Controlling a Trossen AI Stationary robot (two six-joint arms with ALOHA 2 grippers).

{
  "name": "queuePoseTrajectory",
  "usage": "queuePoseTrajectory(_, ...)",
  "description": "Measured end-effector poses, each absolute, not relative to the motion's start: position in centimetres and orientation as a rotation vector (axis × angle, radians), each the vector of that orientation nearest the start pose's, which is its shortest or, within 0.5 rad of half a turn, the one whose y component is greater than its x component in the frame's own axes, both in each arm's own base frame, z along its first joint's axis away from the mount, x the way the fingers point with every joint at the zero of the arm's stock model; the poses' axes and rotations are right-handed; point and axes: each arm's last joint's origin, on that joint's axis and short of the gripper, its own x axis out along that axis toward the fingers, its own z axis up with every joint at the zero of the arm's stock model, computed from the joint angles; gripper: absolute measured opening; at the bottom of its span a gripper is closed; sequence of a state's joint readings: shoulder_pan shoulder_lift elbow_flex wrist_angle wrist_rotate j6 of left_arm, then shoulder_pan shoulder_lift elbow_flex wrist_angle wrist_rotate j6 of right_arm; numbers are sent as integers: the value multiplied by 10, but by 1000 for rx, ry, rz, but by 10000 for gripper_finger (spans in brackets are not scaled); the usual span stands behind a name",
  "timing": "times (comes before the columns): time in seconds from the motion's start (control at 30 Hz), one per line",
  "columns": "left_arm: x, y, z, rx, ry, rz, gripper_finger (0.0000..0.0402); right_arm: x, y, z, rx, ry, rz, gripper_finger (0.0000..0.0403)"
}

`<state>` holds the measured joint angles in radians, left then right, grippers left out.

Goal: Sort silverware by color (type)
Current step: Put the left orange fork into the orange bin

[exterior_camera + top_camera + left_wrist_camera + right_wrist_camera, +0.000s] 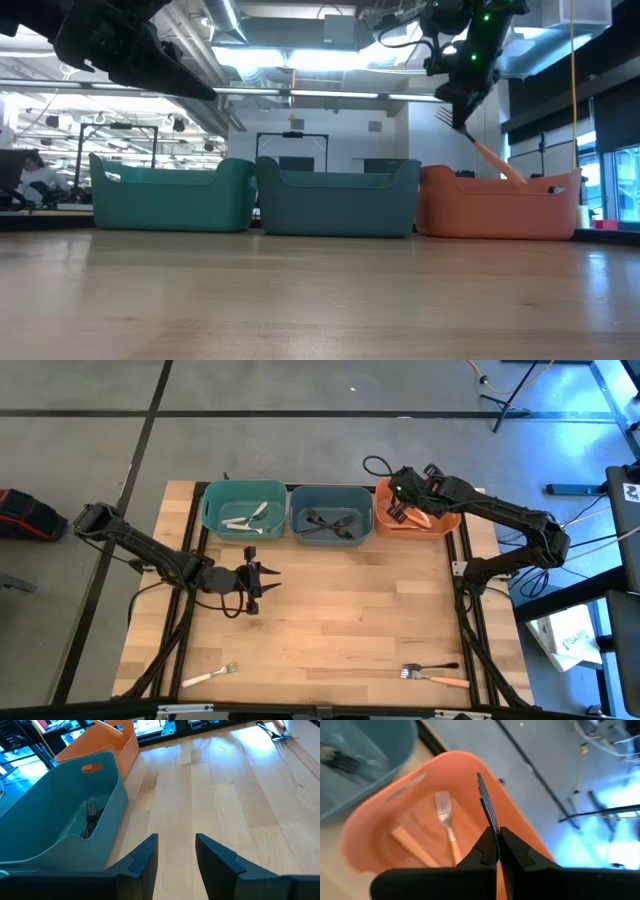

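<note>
Up close, we count three forks on the desk (330,630): a white fork (208,677), a black fork (432,667) and an orange fork (440,679). Our left gripper (262,581) waits released mid-desk. Farther off, our right gripper (497,852) pinches a fork (487,806) over the orange bin (385,518), its handle orange.

bare table centre (340,610), bins (323,512) behind

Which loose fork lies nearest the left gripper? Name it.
The white fork, alone on the left gripper's side of the table; the black and orange forks lie far right.
</note>
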<state>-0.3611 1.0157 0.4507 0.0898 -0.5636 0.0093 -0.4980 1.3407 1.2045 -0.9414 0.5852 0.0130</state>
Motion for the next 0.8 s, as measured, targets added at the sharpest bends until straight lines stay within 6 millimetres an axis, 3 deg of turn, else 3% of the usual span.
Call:
queuePoseTrajectory(0.27, 194, -57, 205, 221, 427, 197, 125, 225, -142, 298, -85, 1135, -1012, 0)
queuePoseTrajectory(0.57, 194, -57, 205, 218, 427, 197, 125, 245, -159, 259, -97, 1304, -981, 0)
queuePoseTrajectory(0.8, 194, -57, 205, 218, 427, 196, 125, 254, -179, 226, -12, 1386, -964, 0)
